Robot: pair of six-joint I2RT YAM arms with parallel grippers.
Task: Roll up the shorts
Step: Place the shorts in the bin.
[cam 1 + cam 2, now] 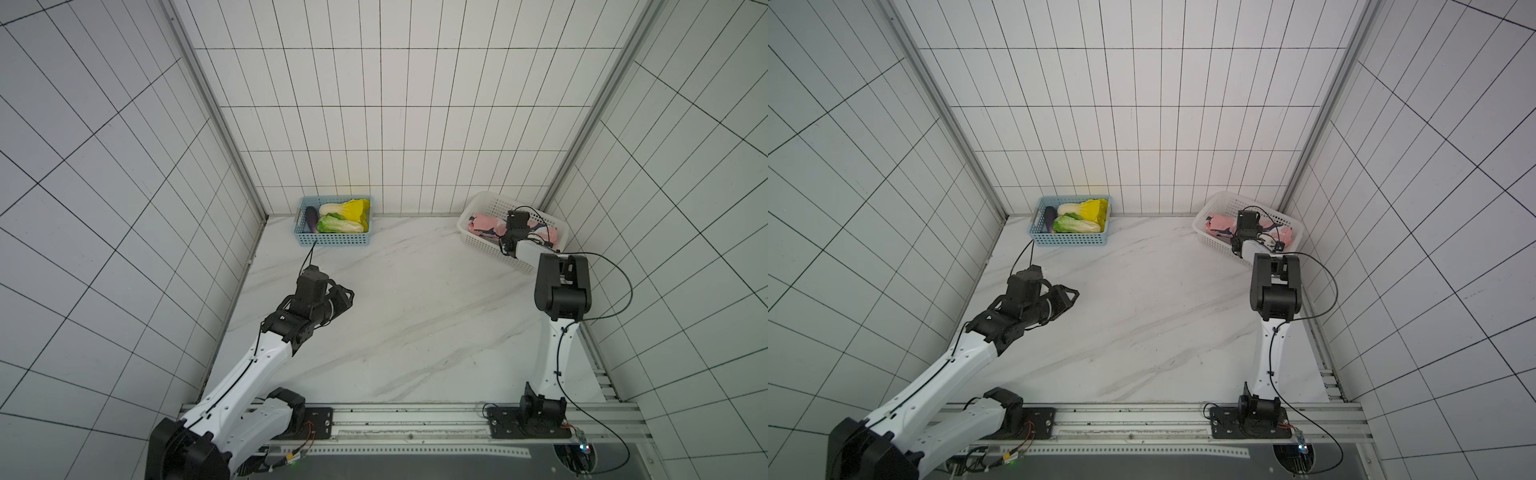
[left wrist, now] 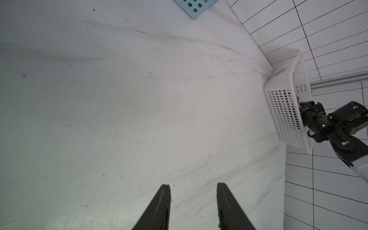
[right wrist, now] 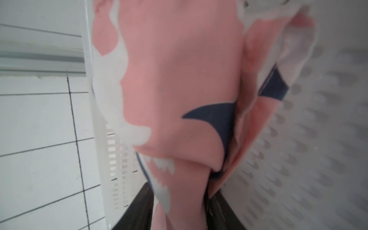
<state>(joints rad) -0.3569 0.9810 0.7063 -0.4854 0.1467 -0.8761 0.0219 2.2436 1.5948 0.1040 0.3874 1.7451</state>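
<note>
The shorts (image 1: 482,223) lay bunched in the white basket (image 1: 478,242) at the counter's (image 1: 415,316) two o'clock corner. Your right gripper (image 3: 181,191) was down among them with a fold between its fingers, though you could not tell whether they clamped it. Your left gripper (image 2: 193,186) hung near nine o'clock, fingers apart over bare counter.
</note>
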